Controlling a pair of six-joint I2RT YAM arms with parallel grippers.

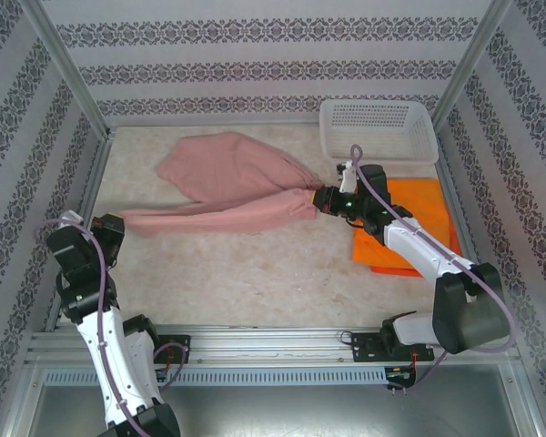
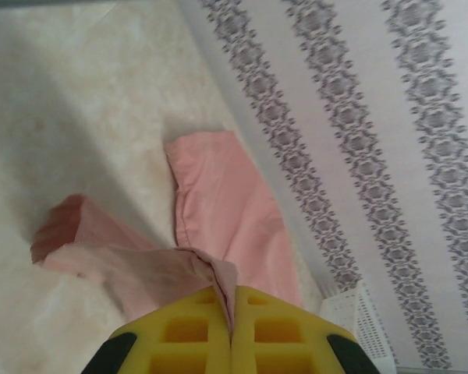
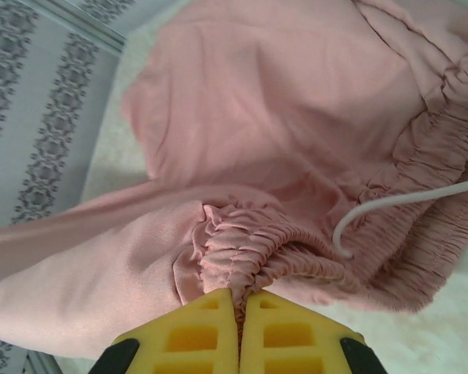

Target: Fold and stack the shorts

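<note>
The dusty pink shorts lie stretched across the table's middle, one leg pulled out to the left. My left gripper is shut on that leg's hem; in the left wrist view its yellow fingers pinch the pink shorts. My right gripper is shut on the gathered elastic waist, next to the white drawstring. Folded orange shorts lie flat at the right, partly under my right arm.
A white perforated basket stands at the back right, just behind the orange shorts; its corner shows in the left wrist view. Patterned walls close in the table on the left, back and right.
</note>
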